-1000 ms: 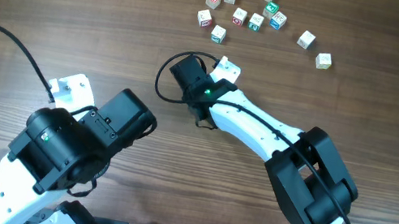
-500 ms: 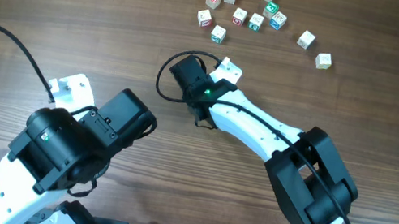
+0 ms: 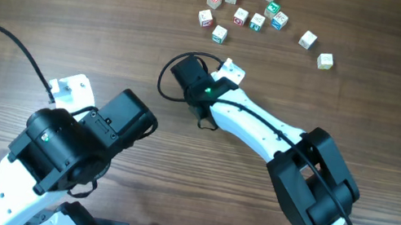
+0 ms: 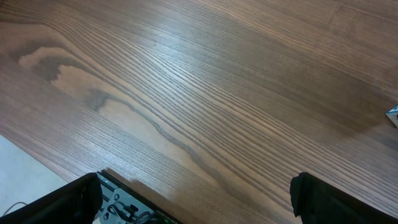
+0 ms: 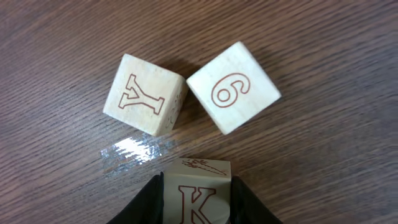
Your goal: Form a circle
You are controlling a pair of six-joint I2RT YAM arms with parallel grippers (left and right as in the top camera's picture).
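Right gripper (image 5: 198,194) is clamped on the K cube (image 5: 198,180), black fingers (image 5: 152,202) pressed to both its sides, jaws only partly apart with the cube filling the gap. Just ahead of it on the table (image 5: 323,162) sit the Y cube (image 5: 144,93) and the 6 cube (image 5: 233,87), side by side, corners touching or all but touching; the wrist view can't settle which. The K cube sits just short of that pair, below the gap between them, with a sliver of wood showing in between. A shiny streak (image 5: 137,149) lies on the wood beside it. There is no ring here, only this tight trio (image 3: 230,71), which from overhead is hidden under the right gripper, near the middle of the table. Well apart from it, toward the far edge, loose cubes (image 3: 257,22) lie scattered in a ragged band. Left gripper (image 4: 196,190) hangs over bare wood with its jaws spread fully wide, fingers (image 4: 78,199) at the bottom corners of its own view, nothing between them.
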